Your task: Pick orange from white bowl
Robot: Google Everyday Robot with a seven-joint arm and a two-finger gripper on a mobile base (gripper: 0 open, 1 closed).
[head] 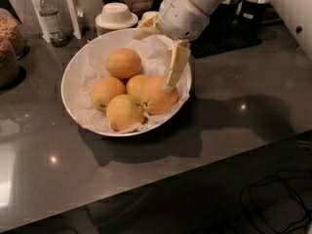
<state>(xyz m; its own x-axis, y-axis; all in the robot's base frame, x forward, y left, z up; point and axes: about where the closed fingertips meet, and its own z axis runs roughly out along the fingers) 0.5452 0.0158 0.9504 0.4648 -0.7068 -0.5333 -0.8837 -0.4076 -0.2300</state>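
Observation:
The white bowl (73, 89), lined with crumpled white paper, sits on the dark counter at centre left. It holds five oranges. The largest orange (157, 99) lies at the right side of the bowl, against a smaller one (135, 84). Three more small oranges lie at the back (124, 62), left (107, 92) and front (124, 112). My gripper (158, 57) reaches in from the upper right over the bowl's right half. It is open. One cream finger (175, 65) points down with its tip on top of the largest orange. The other finger (146, 29) sticks out left near the bowl's far rim.
An upturned white cup on a saucer (116, 14) stands just behind the bowl. A bottle (48, 18) and a jar of cereal (7, 43) stand at the back left. A black mat (229, 38) lies at the back right. The counter's front edge runs diagonally, with cables (273, 199) on the floor below.

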